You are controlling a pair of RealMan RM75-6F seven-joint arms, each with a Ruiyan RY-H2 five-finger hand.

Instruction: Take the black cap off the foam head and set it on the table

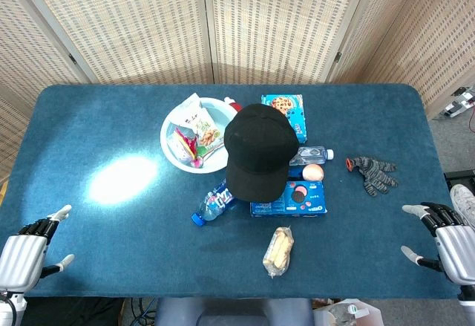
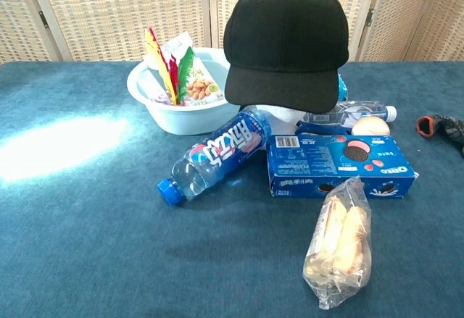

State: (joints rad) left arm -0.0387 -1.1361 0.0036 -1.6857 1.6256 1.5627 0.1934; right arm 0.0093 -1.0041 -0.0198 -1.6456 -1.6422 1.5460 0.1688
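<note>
The black cap [image 1: 256, 151] sits on the white foam head in the middle of the table; the chest view shows the cap [image 2: 286, 46] with only a sliver of the foam head [image 2: 279, 113] under its brim. My left hand [image 1: 30, 246] hovers at the near left corner, fingers apart, holding nothing. At the near right edge my right hand [image 1: 444, 238] is likewise open and empty. Both hands are far from the cap and appear only in the head view.
Around the head lie a pale bowl [image 1: 172, 125] of snack packets, a blue drink bottle [image 2: 214, 155], an Oreo box [image 2: 337, 166], a wrapped bread pack [image 2: 339, 242], a small water bottle [image 1: 312, 153], a cookie box [image 1: 286, 111] and a dark glove [image 1: 373, 172].
</note>
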